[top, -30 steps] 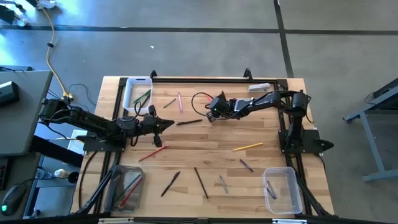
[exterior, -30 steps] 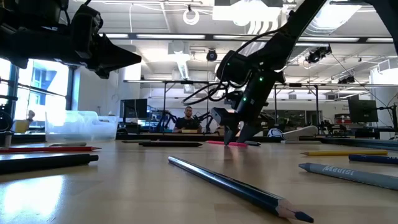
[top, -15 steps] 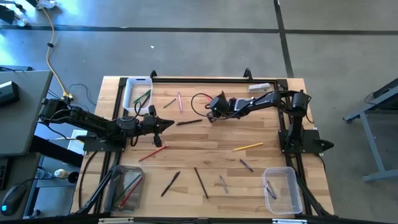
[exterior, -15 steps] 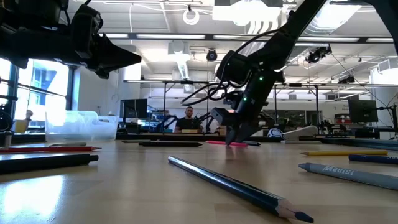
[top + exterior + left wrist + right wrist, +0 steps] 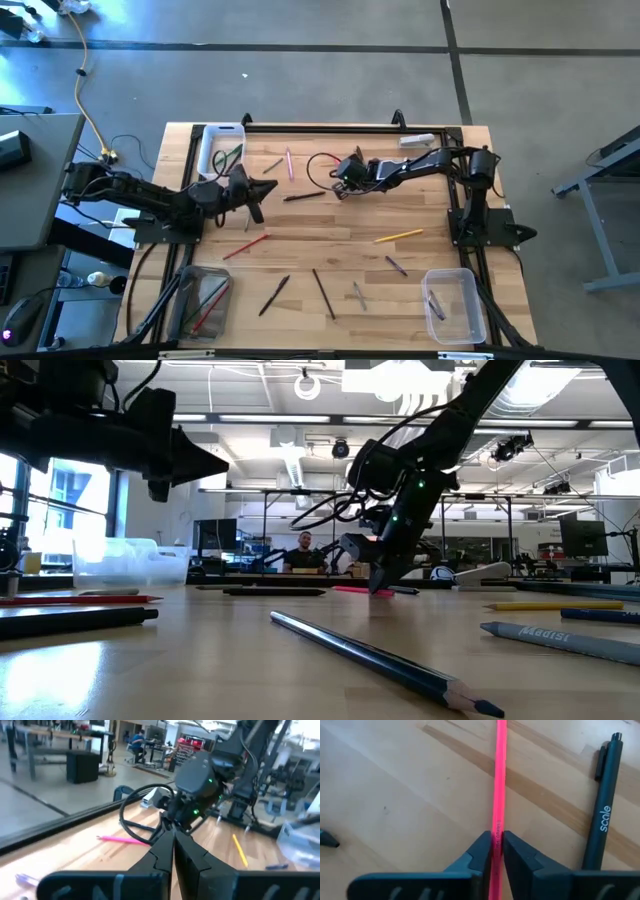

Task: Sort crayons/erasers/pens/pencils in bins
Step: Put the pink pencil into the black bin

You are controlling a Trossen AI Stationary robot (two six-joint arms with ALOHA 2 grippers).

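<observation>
Two dark fingers of the right gripper (image 5: 495,851) pinch a pink pencil (image 5: 498,785) lying on the table (image 5: 430,215), near its far middle (a dark pen (image 5: 601,815) lies just beside it). Its tips touch the wood in the low view. Raised mid-left, the left gripper (image 5: 262,188) is closed, empty.

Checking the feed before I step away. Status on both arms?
Right pincer down on the table, shut on the pink pencil. Left pincer shut, empty, raised off the table. Dark pen lies close beside the pencil, apart from it.
</observation>
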